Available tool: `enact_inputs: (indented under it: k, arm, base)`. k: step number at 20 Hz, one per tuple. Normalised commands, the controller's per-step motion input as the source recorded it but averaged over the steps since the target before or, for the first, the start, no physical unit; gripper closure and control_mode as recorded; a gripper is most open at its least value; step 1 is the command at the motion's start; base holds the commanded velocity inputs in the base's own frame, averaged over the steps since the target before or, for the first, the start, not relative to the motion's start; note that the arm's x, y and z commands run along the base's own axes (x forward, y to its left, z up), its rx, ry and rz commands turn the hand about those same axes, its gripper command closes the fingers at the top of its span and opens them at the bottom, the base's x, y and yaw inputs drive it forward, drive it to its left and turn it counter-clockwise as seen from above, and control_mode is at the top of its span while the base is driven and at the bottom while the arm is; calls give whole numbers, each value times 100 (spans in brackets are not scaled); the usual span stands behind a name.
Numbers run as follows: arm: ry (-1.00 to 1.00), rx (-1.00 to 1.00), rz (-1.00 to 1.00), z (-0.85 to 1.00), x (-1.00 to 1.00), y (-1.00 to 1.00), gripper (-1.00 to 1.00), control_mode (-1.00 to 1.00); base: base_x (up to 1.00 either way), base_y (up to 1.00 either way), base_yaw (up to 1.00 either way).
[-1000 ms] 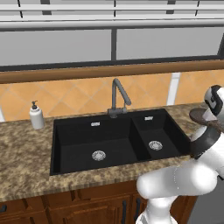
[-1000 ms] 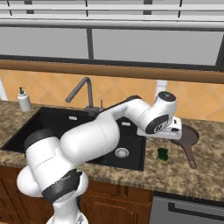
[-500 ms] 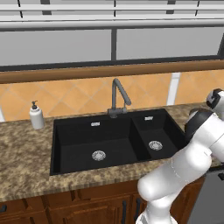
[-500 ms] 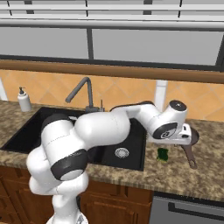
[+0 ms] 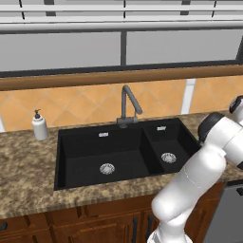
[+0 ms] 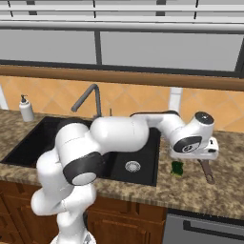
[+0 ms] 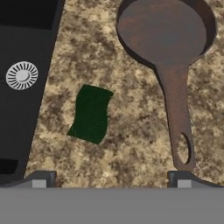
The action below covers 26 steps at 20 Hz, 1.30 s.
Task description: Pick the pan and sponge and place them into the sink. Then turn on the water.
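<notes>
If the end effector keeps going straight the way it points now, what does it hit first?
Most likely bare granite counter, between the sponge and the pan handle. The end effector is open and aimed at that gap, though depth is hard to judge.

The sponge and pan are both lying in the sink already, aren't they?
No. The sponge and pan both lie on the counter beside the sink, as the hand view shows.

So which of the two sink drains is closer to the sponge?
The drain in the smaller basin, at the sink's right end. The sponge lies on the counter just past that rim; the large basin's drain sits farther left.
</notes>
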Motion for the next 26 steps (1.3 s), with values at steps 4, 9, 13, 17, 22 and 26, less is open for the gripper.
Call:
enact_inputs:
  k: [4,9,13,17,22,26]
  arm:
    - [0,0,1,-5,0,-29,-100,-100]
    - [0,0,3,-21,5,-11,-100,-100]
    - [0,0,0,-41,8,0,-100,-100]
    - [0,0,0,-33,16,-4,-100,-100]
    - [0,0,2,-14,9,-26,-100,-100]
    - [0,0,4,-13,9,-28,-100,-100]
  base:
    - [0,0,0]
    - [0,0,0]
    - [0,0,0]
    - [0,0,0]
    - [0,0,0]
    - [0,0,0]
